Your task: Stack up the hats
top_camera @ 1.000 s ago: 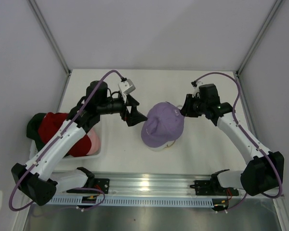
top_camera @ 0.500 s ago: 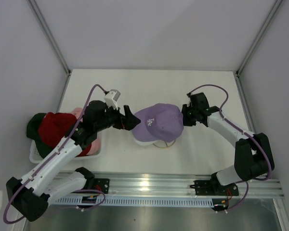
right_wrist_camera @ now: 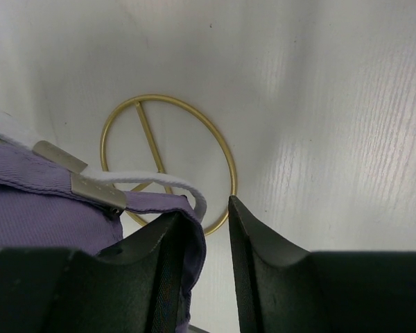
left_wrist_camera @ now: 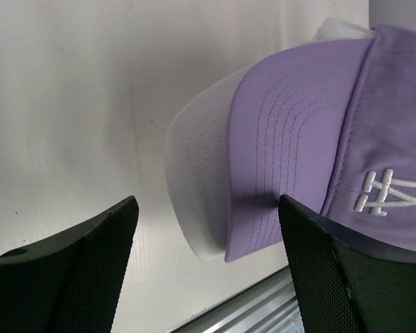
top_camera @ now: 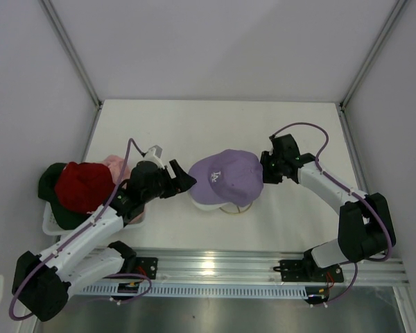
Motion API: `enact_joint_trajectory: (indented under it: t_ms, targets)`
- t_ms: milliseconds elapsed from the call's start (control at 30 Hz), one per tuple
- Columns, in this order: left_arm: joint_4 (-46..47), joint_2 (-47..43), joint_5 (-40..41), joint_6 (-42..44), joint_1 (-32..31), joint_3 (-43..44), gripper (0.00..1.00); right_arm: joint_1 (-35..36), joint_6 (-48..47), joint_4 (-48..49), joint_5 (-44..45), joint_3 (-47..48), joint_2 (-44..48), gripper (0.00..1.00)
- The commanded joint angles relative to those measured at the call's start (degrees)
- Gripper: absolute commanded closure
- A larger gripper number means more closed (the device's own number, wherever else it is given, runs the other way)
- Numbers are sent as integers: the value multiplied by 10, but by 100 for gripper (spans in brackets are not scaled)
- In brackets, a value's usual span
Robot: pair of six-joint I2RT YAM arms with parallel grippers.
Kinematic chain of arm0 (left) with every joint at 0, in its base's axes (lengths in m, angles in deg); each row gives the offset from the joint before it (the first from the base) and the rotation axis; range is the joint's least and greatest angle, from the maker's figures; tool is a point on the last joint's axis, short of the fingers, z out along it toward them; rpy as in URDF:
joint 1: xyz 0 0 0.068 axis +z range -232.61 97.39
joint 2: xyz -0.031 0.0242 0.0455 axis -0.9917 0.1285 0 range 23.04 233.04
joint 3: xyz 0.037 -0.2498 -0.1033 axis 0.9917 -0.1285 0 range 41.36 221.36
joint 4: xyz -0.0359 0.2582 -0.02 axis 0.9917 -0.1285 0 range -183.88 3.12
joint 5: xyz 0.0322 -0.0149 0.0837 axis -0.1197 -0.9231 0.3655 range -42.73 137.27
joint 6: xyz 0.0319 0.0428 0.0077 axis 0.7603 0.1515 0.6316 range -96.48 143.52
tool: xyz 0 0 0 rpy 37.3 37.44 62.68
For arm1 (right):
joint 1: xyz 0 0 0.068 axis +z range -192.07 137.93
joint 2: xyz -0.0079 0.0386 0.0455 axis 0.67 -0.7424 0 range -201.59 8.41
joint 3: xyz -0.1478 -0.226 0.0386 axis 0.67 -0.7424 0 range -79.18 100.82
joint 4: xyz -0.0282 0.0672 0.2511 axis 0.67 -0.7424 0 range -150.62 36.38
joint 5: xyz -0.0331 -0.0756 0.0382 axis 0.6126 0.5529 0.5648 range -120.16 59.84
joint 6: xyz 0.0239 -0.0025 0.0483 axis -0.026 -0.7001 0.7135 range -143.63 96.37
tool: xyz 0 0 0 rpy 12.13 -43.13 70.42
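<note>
The lavender cap (top_camera: 229, 177) with a white logo sits on the gold wire stand (top_camera: 237, 208) at mid-table, brim pointing left. My left gripper (top_camera: 184, 179) is open and empty just left of the brim; in the left wrist view the brim (left_wrist_camera: 284, 139) lies ahead between the spread fingers (left_wrist_camera: 90, 277). My right gripper (top_camera: 267, 168) is at the cap's rear, jaws slightly apart, and the cap's rear edge (right_wrist_camera: 194, 236) lies against one finger with a gap to the other. Red (top_camera: 83, 186), pink (top_camera: 116, 165) and dark green (top_camera: 50, 182) caps lie piled at the left. The black cap is hidden.
The piled caps sit in a white plastic tray (top_camera: 135, 218) at the left edge. The stand's gold ring base (right_wrist_camera: 222, 159) rests on the table under the cap. An aluminium rail (top_camera: 215, 267) runs along the near edge. Walls close the back and sides.
The lavender cap came down onto the stand and turned, logo up and brim left. My left gripper drew back toward the lower left. My right gripper stayed at the cap's rear.
</note>
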Motion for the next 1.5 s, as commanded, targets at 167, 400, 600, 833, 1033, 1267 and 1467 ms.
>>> enact_joint_trajectory:
  t_ms: [167,400,600,833,1033,1267,1467]
  targets:
    - [168,23,-33,-77,-7,-36,28,5,-3,-21,13,11,0,67]
    - [210,53,-65,-88,-7,-26,44,5,2,-15,17,7,6,67]
    - [211,71,-61,-100,-9,-32,89,6,4,-14,13,4,4,69]
    - [149,89,-7,-105,-12,-41,99,6,5,-12,22,-6,3,69]
    - [140,133,8,-100,-26,-52,99,6,5,-12,25,-16,-3,70]
    - [99,172,39,-91,-39,-61,99,5,11,-15,23,-14,-1,68]
    - [89,114,49,-67,-53,-81,99,6,5,-41,24,3,23,58]
